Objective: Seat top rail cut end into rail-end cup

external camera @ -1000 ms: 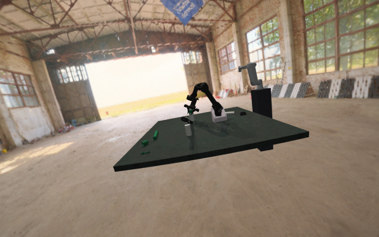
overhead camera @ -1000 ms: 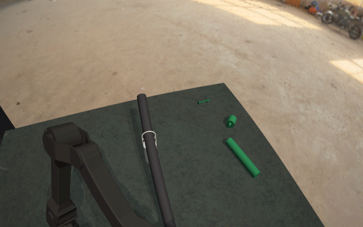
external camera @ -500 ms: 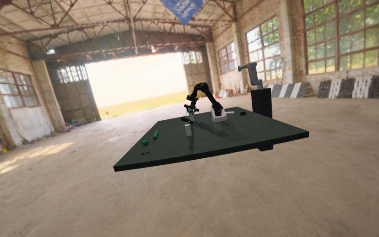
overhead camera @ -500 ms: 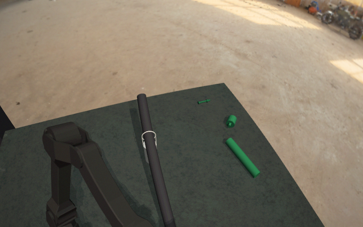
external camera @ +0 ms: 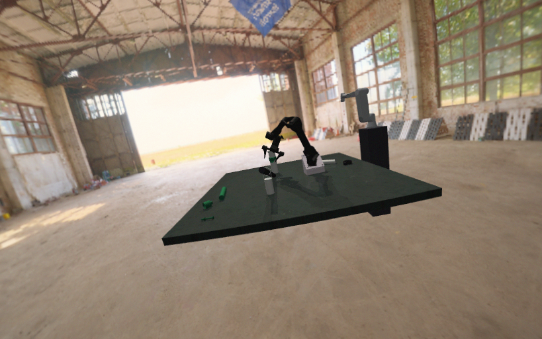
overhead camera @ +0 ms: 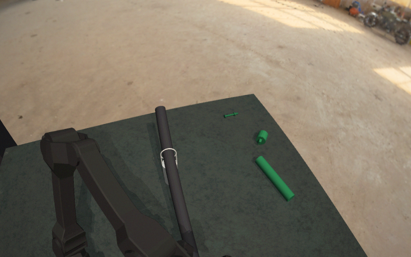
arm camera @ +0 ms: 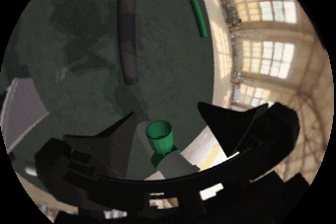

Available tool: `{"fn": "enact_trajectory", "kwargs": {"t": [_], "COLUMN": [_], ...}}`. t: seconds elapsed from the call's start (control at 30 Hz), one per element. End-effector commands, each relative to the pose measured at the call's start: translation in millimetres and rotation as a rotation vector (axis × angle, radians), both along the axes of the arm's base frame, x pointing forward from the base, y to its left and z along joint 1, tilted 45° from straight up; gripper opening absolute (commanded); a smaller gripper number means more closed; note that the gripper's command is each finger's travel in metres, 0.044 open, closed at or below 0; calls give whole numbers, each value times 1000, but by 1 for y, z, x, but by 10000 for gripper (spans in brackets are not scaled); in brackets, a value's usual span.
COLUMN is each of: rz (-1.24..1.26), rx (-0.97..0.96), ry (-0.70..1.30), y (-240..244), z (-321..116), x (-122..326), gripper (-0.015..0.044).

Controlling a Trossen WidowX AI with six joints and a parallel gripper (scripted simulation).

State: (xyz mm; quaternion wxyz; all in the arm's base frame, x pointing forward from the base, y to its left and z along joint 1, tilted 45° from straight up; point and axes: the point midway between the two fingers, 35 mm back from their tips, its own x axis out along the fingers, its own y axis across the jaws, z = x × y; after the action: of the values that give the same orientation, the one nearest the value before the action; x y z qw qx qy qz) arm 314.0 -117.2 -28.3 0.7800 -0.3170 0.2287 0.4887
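The dark rail runs through the loop cap on the short white post. Its cut end lies apart from the green rail-end cup, whose open mouth shows empty in the wrist view. The cup hangs on the green brace band around the grey big post. My gripper is open and empty, with its spread fingers on either side of the cup and clear of the rail. The gripper is outside the top view. How near the band is to the post cap is hidden.
On the green-black table lie a green tube, a short green cylinder and a small green pin. My white base stands behind, near a small black object.
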Motion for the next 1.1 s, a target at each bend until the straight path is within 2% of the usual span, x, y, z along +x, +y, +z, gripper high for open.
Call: {"fn": "enact_trajectory", "kwargs": {"t": [0.0,0.5,0.9,1.07], "rz": [-80,-936,-937,-691], "rx": [56,647,646,471], "ry": [75,915,923,815], "y": [0,19,21,39], "z": [12,147,149,141], "x": [2,-1,-2,2], "gripper": [440,440,440,440]}}
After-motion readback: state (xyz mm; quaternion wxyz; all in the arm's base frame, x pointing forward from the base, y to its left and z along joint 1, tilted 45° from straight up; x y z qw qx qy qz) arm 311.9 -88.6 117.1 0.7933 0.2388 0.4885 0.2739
